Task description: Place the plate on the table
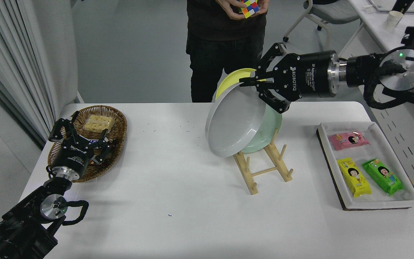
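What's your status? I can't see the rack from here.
Right tool shut on grey plate rim, plate tilted, airborne. Left tool parked over the basket, open. Wooden rack with mint plate just behind; table bare to the left.

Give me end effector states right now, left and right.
Left end effector: open, empty, parked over the wicker basket.
Right end effector: shut on the grey plate's top rim, plate tilted, off the table.
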